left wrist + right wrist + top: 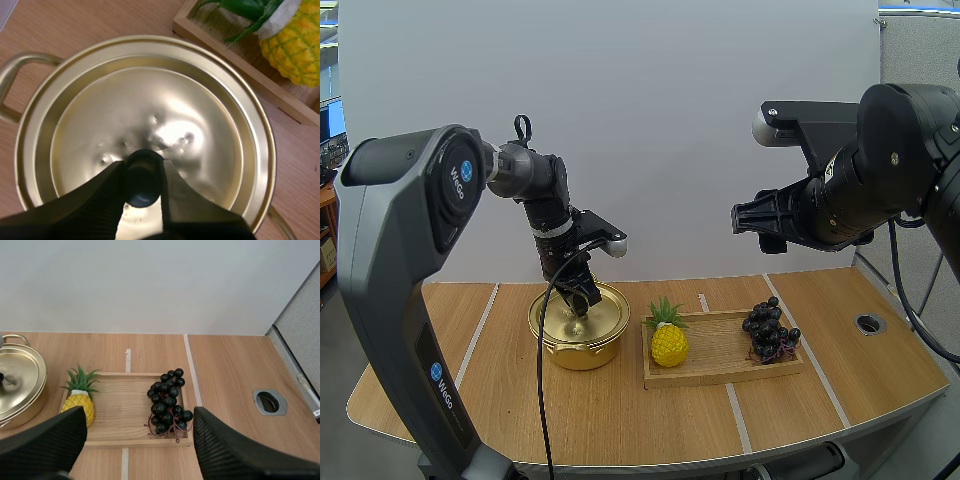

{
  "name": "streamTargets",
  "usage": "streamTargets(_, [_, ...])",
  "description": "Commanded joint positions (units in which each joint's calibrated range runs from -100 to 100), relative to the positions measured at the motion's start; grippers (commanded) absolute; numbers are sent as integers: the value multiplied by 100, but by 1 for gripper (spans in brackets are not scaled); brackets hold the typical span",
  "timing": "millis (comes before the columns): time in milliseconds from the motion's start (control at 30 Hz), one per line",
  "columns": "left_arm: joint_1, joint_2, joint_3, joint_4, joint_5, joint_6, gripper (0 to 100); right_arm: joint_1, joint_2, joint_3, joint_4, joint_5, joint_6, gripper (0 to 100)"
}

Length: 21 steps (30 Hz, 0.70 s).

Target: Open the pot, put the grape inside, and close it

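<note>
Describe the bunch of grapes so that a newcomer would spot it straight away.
On the table lies a shallow wooden tray, right of the gold pot. The bunch of grapes sits at its right end, dark and beaded, unlike the yellow pineapple at the left end.

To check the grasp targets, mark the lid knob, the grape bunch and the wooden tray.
lid knob (143, 176), left wrist view, on the knob's black rounded top.
grape bunch (167, 402), right wrist view, on a berry in the middle of the cluster.
wooden tray (122, 410), right wrist view, on its bare floor beside the bunch.

wall: plain white | table: light wood, pale strips | partition: grey
</note>
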Motion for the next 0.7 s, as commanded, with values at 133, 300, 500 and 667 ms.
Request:
streamTargets(133, [-12, -282, -30, 25, -42, -118, 0, 9, -16, -66, -26, -55, -13, 100])
streamTargets(300, [-12, -1078, -371, 70, 174, -191, 0, 9, -16, -66, -26, -55, -13, 100])
streamTargets(500, [-12, -2088, -1321, 439, 279, -526, 0, 9, -16, -66, -26, -55, -13, 100])
streamTargets(667, [-12, -2683, -2485, 531, 299, -831, 0, 9, -16, -66, -26, -55, -13, 100])
